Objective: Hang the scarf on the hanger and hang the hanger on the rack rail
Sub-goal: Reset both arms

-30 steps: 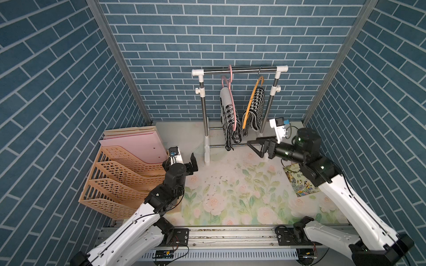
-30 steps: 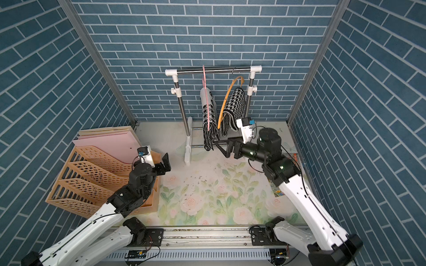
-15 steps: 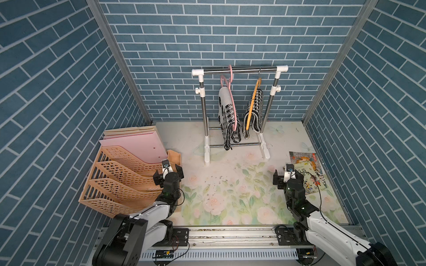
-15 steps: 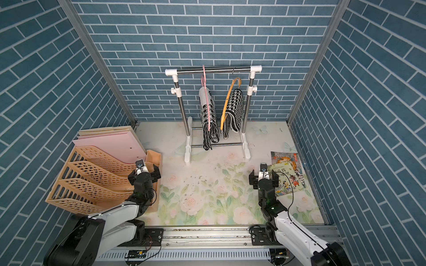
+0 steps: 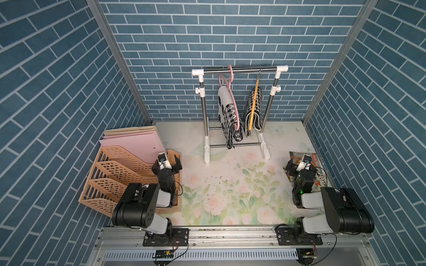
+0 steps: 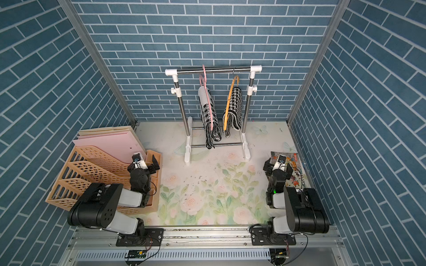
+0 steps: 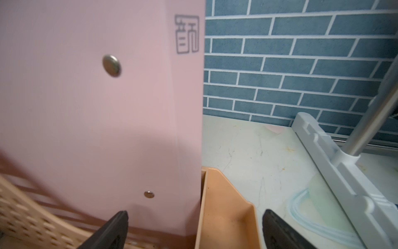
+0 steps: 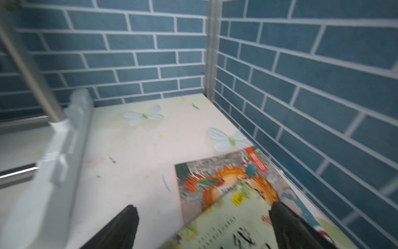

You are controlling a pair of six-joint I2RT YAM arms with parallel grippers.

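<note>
A white-and-steel rack [image 5: 239, 70] stands at the back of the table. On it a pink hanger [image 5: 230, 76] carries a black-and-white scarf [image 5: 227, 110], and an orange hanger [image 5: 254, 101] carries a houndstooth scarf [image 5: 258, 108]; both top views show both scarves draped and hanging free [image 6: 208, 115] [image 6: 237, 103]. My left gripper [image 5: 165, 161] is folded back at the front left, open and empty, over the file organizer [image 7: 226, 207]. At the front right my right gripper [image 5: 302, 164] is open and empty over a magazine [image 8: 226, 187]. Both are far from the rack.
A peach file organizer [image 5: 115, 168] holding a pink folder [image 5: 133, 142] fills the left side. A colourful magazine [image 5: 297, 155] lies by the right wall. The rack's white feet [image 5: 207, 156] rest on the floral mat [image 5: 230, 184]. Blue brick walls close in three sides.
Both arms have folded at the front rail. The right gripper has left the rack near the orange hanger, which has turned nearly edge-on.
</note>
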